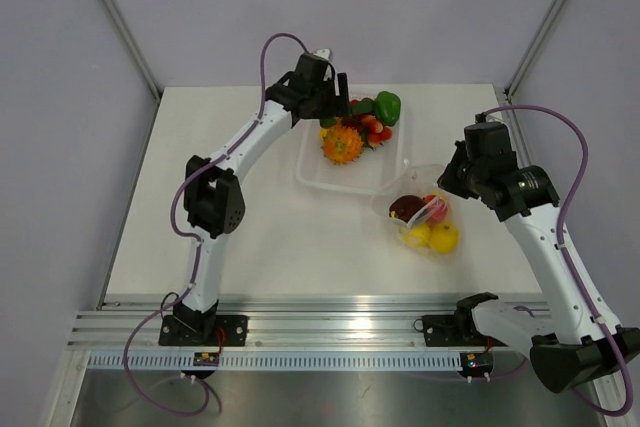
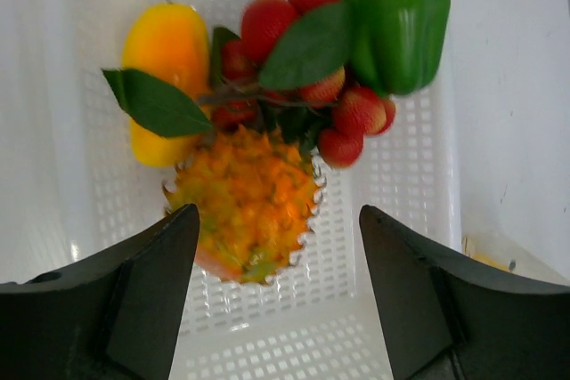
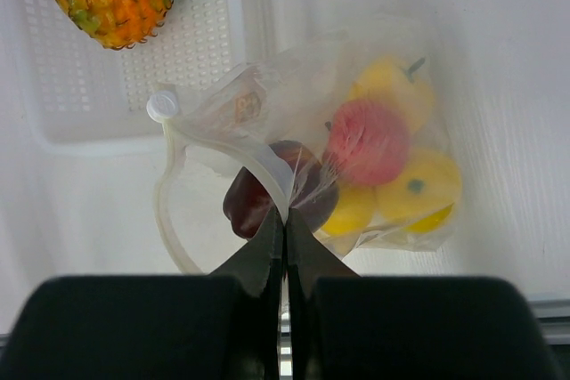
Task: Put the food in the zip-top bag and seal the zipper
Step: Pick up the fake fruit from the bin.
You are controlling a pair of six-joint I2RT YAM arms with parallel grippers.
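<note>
Hovering my left gripper point(image 2: 276, 224) wide open, I had the spiky orange fruit point(image 2: 245, 202) dead centre below it, right gripper point(image 3: 285, 230) pinching the zipper point(image 3: 258, 162).

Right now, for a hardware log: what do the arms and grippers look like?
The left arm and right arm have white links, black joints and a looping purple cable each. The left gripper and right gripper have black tapered fingers.

Crinkly transparent plastic zip-top bag point(image 3: 294, 100)
</note>
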